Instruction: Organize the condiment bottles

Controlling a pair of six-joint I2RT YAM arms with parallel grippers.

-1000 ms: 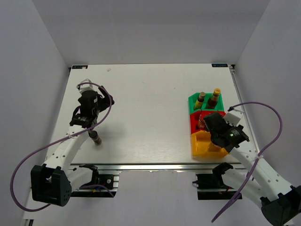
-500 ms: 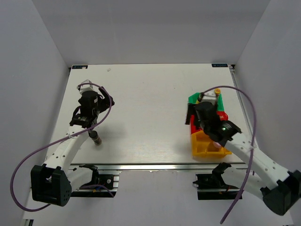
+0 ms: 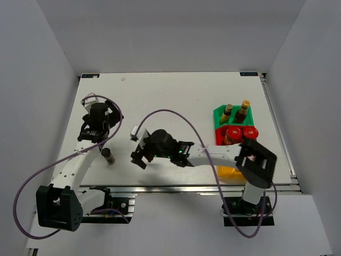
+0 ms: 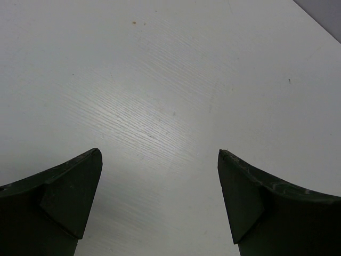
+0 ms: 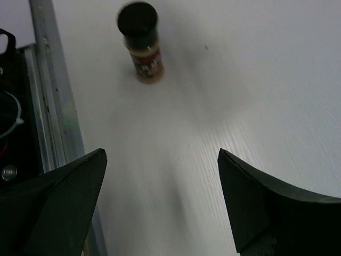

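Worktop (image 3: 170,96): we see it carrying everything.
Bins: three in a row along its right side, namely back bin (image 3: 218,114), middle bin (image 3: 219,140) and front bin (image 3: 226,170).
Back bin: two bottles (image 3: 227,112) side by side.
Middle bin: two jars (image 3: 233,133) side by side.
Lone bottle (image 3: 108,156): upright near the front left, well apart from the bins.
Right fingers (image 5: 58,208): we find them right of it, apart.

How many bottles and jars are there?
5: two brown bottles in the green plastic bin, two red-lidded jars in the red bin, one black-capped bottle alone, left. The yellow bin, partly covered, may hide more.

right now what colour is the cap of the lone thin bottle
Black cap, clearest in the right wrist view.
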